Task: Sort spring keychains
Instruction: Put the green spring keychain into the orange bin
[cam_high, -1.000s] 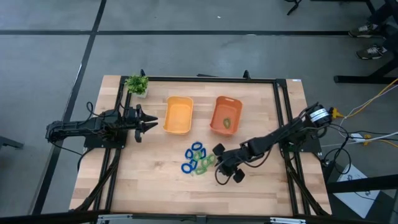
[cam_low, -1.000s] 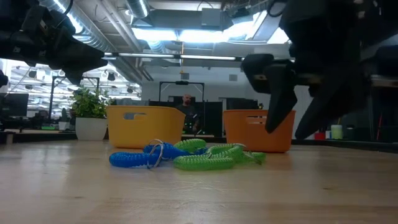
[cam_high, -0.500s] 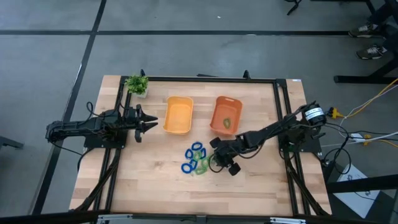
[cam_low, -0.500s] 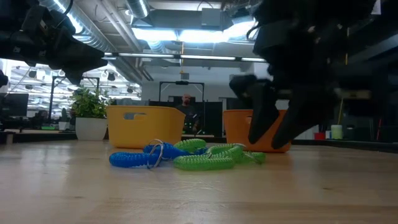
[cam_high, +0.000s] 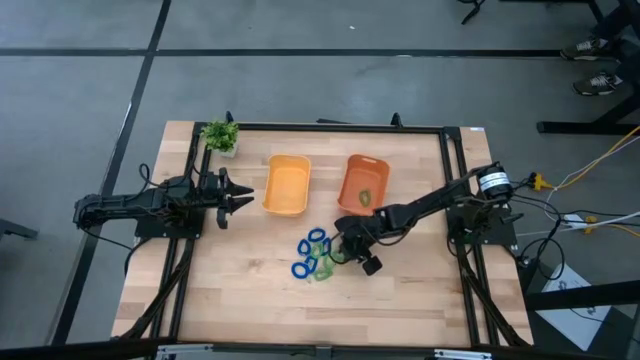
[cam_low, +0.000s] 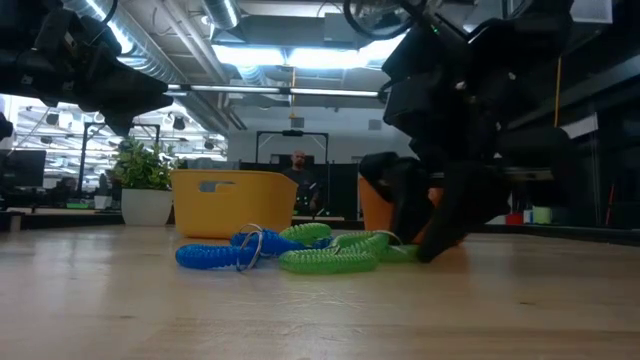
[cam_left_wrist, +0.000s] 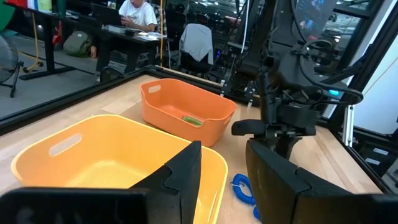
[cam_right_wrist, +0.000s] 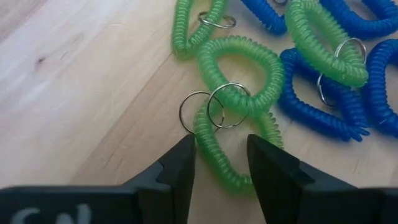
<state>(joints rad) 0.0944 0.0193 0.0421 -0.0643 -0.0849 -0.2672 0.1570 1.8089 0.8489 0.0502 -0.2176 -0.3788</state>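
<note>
- The right end effector (cam_high: 345, 243) was down at the worktop (cam_high: 250, 300), at the edge of the heap of spring keychains (cam_high: 318, 255) nearest the orange bin; its two fingers (cam_right_wrist: 177, 165) stood apart with a strand of a green keychain (cam_right_wrist: 214, 146) running between them, the coil not yet pinched.
- Two thin metal split rings (cam_right_wrist: 214, 107) lay on that green coil just ahead of the fingertips.
- The heap was a tangle of blue coils (cam_high: 312, 243) and green coils (cam_high: 328, 268), lying on the bare wood in front of the two bins, at about the worktop's middle; in the low view the blue ones (cam_low: 215, 255) lay to one side and the green ones (cam_low: 335, 258) beside them, touching.
- The orange bin (cam_high: 363, 185) stood just beyond the heap and held one green keychain (cam_high: 365, 197) on its floor, also seen from the left wrist (cam_left_wrist: 191, 120).
- The yellow bin (cam_high: 287, 184) stood beside the orange one, apart from it, with nothing visible inside (cam_left_wrist: 106, 165).
- A small potted plant (cam_high: 220, 135) stood near the far left corner of the worktop.
- The left end effector (cam_high: 240, 197) hovered beside the yellow bin, fingers spread, gripping nothing.
</note>
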